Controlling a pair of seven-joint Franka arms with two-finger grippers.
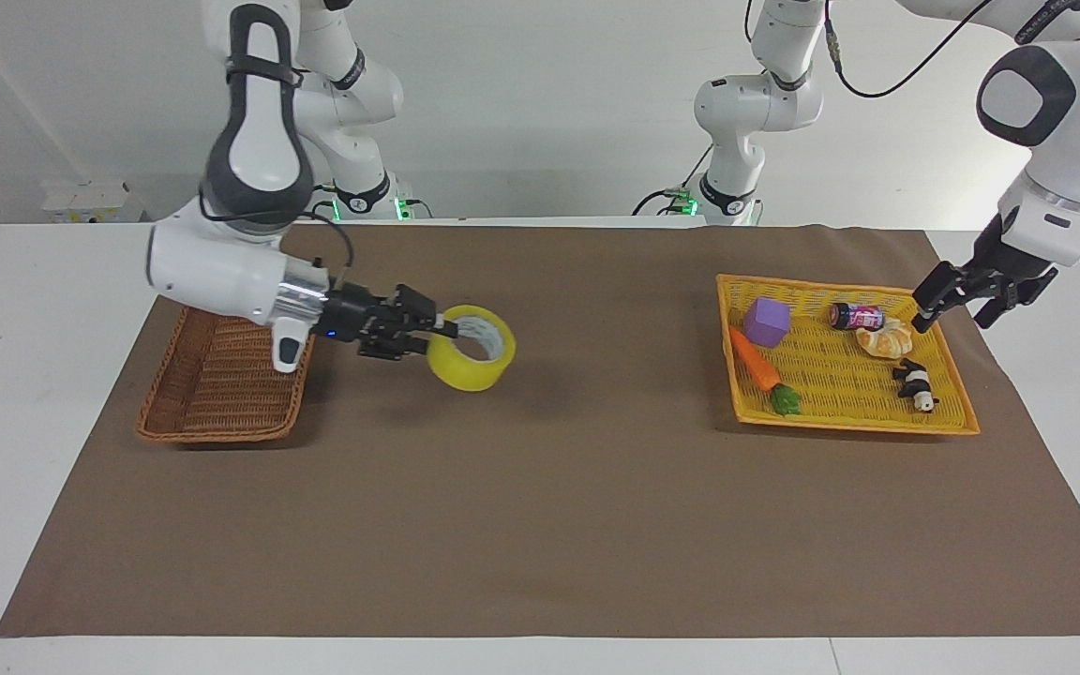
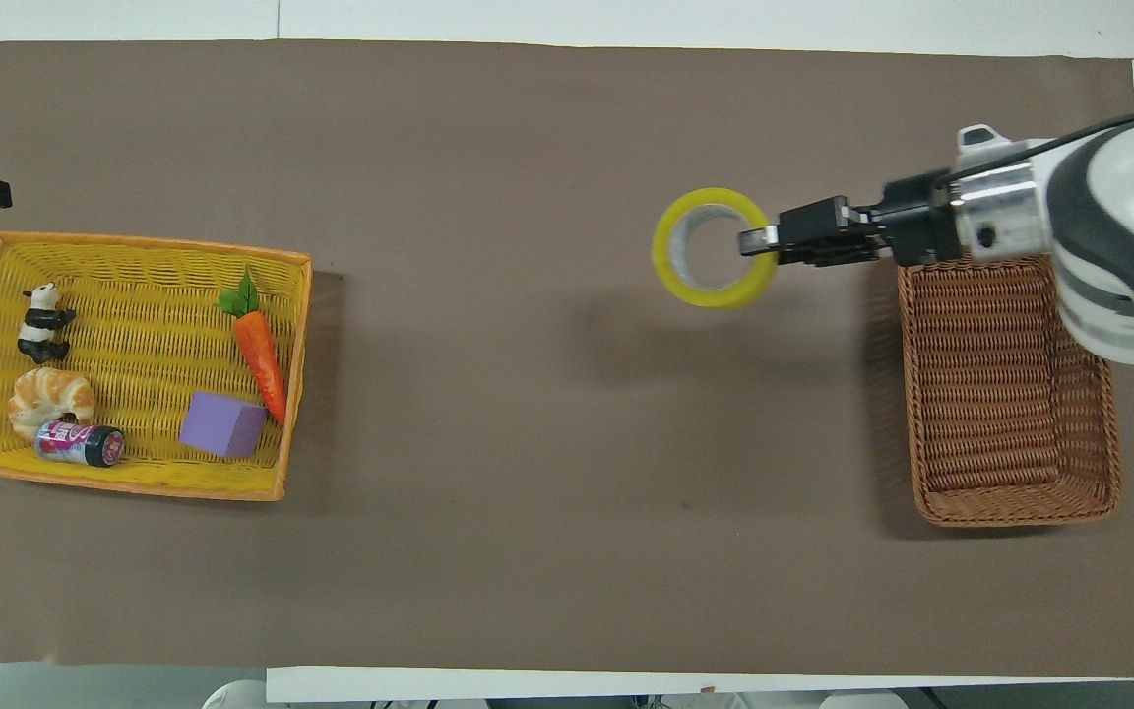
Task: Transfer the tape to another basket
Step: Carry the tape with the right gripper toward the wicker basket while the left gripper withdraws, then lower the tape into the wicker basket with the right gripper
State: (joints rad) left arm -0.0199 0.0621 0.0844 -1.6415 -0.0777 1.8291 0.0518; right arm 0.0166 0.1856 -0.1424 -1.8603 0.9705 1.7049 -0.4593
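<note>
My right gripper (image 1: pixel 442 328) is clamped on the rim of the tape (image 1: pixel 472 360), one finger inside the ring and one outside, holding it up in the air over the brown mat (image 1: pixel 540 525), just beside the basket (image 1: pixel 221 394) and not over it. The roll is smooth, wide and yellow with a whitish inner core, tilted so that its hole shows from above.

The basket is brown woven wicker, rectangular with raised sloping sides, and I see nothing lying in it; my right forearm passes over its corner nearer to the robots. At the left arm's end of the table sits a flat yellow-orange woven tray (image 1: pixel 948 427). In it lie a purple cube (image 1: pixel 766 322), a carrot (image 1: pixel 754 359) with a green top, a small can (image 1: pixel 856 316) on its side touching a croissant (image 1: pixel 885 338), and a little panda figure (image 1: pixel 916 385).

My left gripper (image 1: pixel 964 298) hangs over the tray's edge at the table's end, fingers spread and holding nothing.

The mat is matte and covers most of a white table (image 1: pixel 24 309). A plain white wall (image 1: pixel 540 103) rises at the robots' end.
</note>
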